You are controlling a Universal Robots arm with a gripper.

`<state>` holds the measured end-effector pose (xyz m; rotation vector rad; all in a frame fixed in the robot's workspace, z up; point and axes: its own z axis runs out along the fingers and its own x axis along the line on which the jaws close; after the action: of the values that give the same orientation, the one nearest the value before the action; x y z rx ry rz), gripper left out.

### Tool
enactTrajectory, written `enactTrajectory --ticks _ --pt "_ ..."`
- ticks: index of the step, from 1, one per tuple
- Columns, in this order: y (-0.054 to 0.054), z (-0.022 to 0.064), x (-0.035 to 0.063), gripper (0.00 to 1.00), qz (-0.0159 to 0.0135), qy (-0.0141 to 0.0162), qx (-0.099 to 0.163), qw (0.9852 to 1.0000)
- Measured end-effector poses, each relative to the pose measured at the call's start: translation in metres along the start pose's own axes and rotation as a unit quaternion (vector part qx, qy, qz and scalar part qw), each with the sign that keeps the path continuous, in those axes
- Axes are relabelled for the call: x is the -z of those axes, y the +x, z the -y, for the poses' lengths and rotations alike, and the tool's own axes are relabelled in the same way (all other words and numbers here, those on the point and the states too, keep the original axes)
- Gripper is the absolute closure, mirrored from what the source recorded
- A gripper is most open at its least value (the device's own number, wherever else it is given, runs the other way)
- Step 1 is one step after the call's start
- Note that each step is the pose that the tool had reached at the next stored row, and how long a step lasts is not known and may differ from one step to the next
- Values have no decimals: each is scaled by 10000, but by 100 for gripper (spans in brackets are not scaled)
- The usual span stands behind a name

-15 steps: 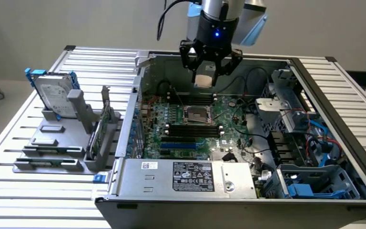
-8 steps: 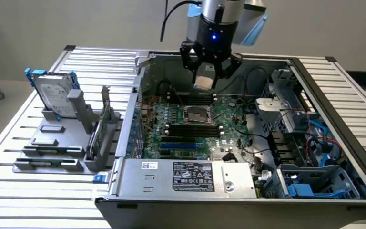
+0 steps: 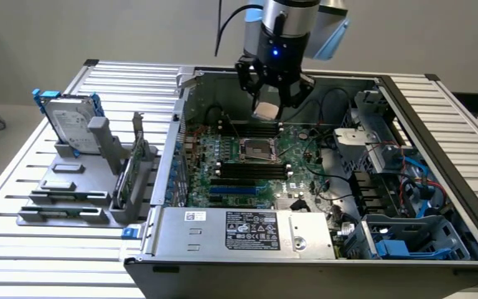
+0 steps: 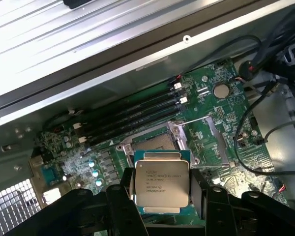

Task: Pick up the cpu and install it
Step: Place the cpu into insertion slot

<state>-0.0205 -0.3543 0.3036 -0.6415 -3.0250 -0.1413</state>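
The cpu (image 4: 161,183) is a small flat square chip with a silvery printed top and pale edges. My gripper (image 4: 161,196) is shut on it, a black finger pressing each side. In the exterior view the gripper (image 3: 269,107) hangs inside the open computer case with the cpu (image 3: 266,111) showing pale between its fingers. It is held above the green motherboard (image 3: 248,159), toward the back of the case. The dark metal-framed socket (image 3: 256,149) sits below and in front of the chip. In the wrist view the socket (image 4: 155,140) lies just beyond the chip's edge, its frame open.
Black memory slots (image 4: 132,115) run beside the socket. Cables and drive bays (image 3: 388,180) fill the case on the exterior view's right. A silver hard drive with blue brackets (image 3: 69,121) stands in a grey rack on the slatted table at the exterior view's left.
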Motion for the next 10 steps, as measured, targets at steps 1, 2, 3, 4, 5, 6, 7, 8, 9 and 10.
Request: enactTrajectory --ticks 1,2,3,4,5,6,7,8,9,10 --pt "-1 1 -10 45 7 -5 -90 10000" --pt "-1 2 -19 45 14 -11 -179 9998" --pt "-2 3 -30 45 22 -17 -277 9996" --pt "-3 3 -40 45 29 -23 -366 9993" --pt "-3 4 -50 45 36 -29 -455 9990" --pt "-4 5 -60 45 44 -35 -545 9985" --pt "-5 6 -70 45 51 -40 -634 9980" --pt "-5 6 -80 45 58 -47 -723 9974" --pt "-6 7 -90 45 65 -52 -812 9967" --pt "-7 8 -101 45 72 -58 -907 9958"
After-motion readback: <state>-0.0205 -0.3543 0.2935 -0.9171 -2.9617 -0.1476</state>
